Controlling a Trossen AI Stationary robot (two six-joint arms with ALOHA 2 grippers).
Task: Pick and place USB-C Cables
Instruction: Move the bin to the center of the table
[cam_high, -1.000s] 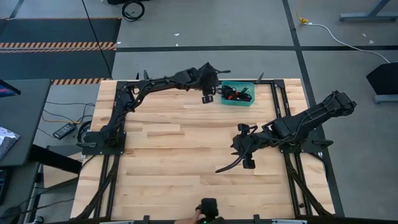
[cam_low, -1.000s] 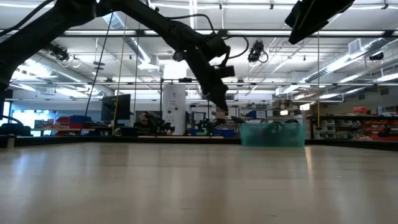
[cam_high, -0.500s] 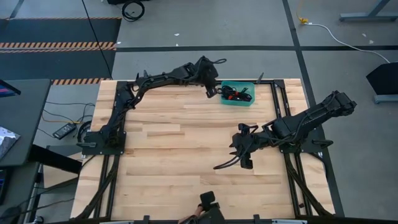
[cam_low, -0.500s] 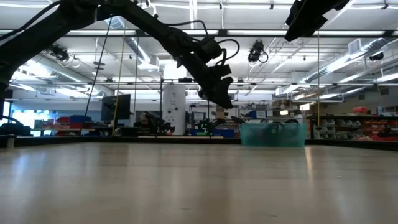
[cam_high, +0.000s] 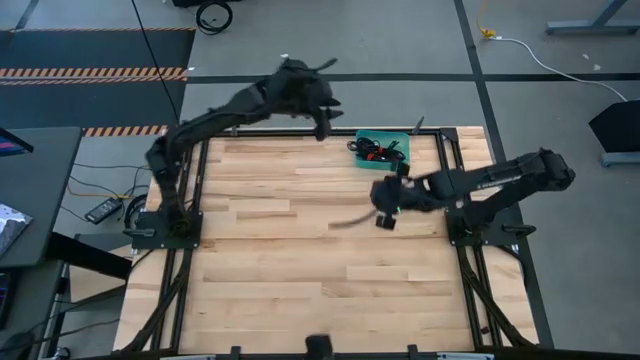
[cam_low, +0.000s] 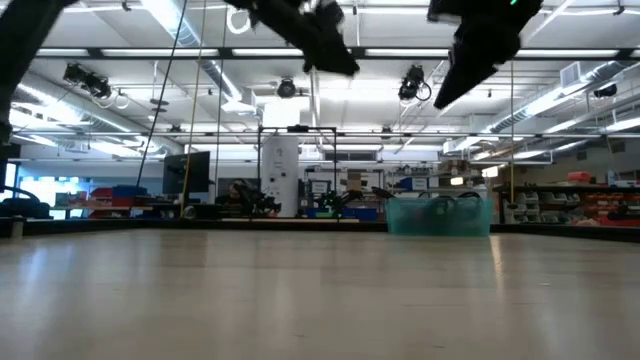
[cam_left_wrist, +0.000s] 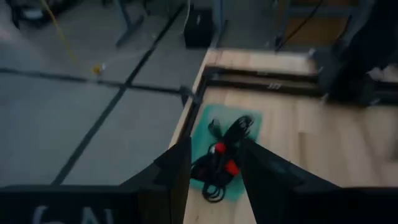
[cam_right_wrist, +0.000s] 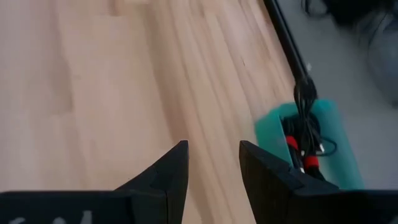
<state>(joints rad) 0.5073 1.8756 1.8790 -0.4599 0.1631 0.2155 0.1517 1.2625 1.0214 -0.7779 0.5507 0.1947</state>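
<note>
A teal bin (cam_high: 383, 164) stands on the table near the far edge, right of centre. It holds several black USB-C cables (cam_high: 378, 150), some with red ties (cam_left_wrist: 219, 148). My left gripper (cam_high: 322, 126) hangs open high above the table, left of the bin and at the far edge. Its wrist view looks down on the bin (cam_left_wrist: 202, 134) between empty fingers. My right gripper (cam_high: 385, 208) is open over bare wood on the near side of the bin (cam_right_wrist: 273, 134), with nothing between its fingers (cam_right_wrist: 213, 146).
Black frame rails (cam_high: 440, 135) run along the table's far corner beside the bin. Both arm bases (cam_high: 165, 225) (cam_high: 480, 225) stand at the table's sides. Bare wood (cam_high: 290, 260) fills the middle and near part. A white cable (cam_high: 520, 45) and a black coil (cam_high: 213, 15) lie on the floor beyond.
My left gripper has risen high from beside the bin and drawn toward the table's far left, tipping its fingers up toward level. My right gripper has swung toward the far edge, closer to the bin. The bin and its cables have stayed in place.
</note>
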